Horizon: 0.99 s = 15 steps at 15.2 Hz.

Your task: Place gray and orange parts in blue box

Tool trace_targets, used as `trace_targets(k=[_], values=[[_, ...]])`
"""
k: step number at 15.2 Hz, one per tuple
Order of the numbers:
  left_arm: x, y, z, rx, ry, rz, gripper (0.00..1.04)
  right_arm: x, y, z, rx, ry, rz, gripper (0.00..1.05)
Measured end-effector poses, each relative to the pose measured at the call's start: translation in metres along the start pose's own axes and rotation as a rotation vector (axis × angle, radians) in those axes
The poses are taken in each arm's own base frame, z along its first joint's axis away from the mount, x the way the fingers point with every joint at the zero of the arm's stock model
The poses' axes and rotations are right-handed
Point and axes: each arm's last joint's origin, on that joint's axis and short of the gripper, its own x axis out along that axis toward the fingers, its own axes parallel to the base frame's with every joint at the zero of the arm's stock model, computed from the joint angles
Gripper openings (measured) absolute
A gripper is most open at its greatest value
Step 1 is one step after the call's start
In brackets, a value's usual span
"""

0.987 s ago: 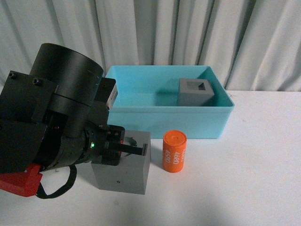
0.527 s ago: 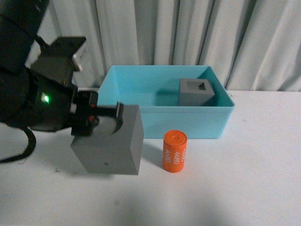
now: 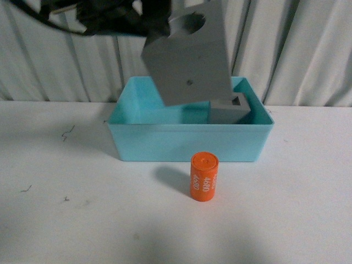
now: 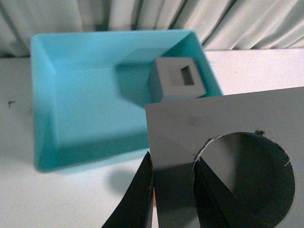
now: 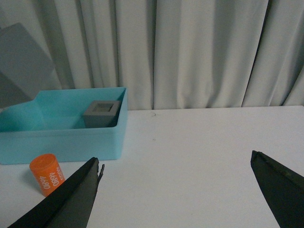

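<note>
Pinching a wall of the round-recess gray cube (image 3: 187, 55), the left gripper (image 4: 173, 159) holds it above the blue box (image 3: 187, 144). The right gripper (image 5: 175, 159) gapes wide, empty.

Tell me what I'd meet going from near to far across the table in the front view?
First the orange cylinder → blue box → gray cube with the square recess, inside the box → curtain. The gray cube with the round recess is held up in the air, so it has no clear place in this order.
</note>
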Motion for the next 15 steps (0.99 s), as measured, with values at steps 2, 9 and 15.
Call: trace_targets(k=[2,9,15], values=[[0.02,-0.022,0.019,0.001,-0.013,-0.004,0.19,0.0,0.0,0.0,0.0,0.0,0.0,0.98],[0.096,-0.034,0.046,0.031,-0.052,0.106,0.18,0.0,0.0,0.0,0.0,0.0,0.0,0.98],[0.144,0.016,0.012,0.093,-0.006,0.279,0.18,0.0,0.0,0.0,0.0,0.0,0.0,0.98]])
